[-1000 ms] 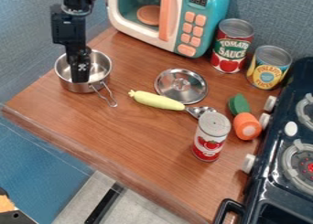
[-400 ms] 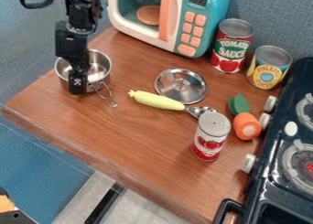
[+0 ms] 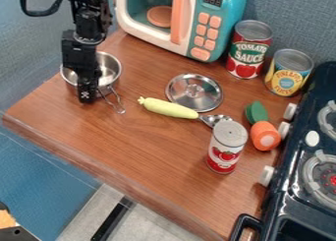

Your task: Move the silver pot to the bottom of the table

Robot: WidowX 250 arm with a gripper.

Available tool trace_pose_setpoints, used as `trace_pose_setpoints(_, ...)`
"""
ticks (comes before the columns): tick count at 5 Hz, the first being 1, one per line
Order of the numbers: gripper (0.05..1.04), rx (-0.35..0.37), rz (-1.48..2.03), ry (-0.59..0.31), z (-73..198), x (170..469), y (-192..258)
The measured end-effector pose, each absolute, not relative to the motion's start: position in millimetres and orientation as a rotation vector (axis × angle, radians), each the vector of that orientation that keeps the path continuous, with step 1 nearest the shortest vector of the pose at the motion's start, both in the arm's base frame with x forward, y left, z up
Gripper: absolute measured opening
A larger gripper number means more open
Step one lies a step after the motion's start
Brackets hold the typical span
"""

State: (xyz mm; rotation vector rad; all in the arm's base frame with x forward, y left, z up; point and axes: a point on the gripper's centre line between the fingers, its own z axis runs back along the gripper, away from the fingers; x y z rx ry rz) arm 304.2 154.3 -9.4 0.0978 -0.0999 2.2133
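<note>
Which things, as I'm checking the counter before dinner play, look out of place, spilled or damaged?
Nothing stands out: I see no spill or damage. The silver lid lies on the table, off the silver pot, but that seems ordinary for a toy kitchen.

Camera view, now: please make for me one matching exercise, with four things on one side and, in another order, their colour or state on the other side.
1. Pot
2. Gripper
3. Lid
4. Microwave

A. teal and white
B. lying flat, knob up
C. silver, upright, open on top
D. black, in front of part of the pot

Pairs: 1-C, 2-D, 3-B, 4-A
</note>
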Motion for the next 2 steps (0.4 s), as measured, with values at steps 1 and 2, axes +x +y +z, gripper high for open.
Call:
trace_pose_setpoints(1, 0.165, 0.053, 2.197, -0.111, -7.8, 302.4, 149.7)
trace_pose_setpoints(2, 0.086, 0.013, 2.192, -0.132, 0.0, 303.0, 146.8)
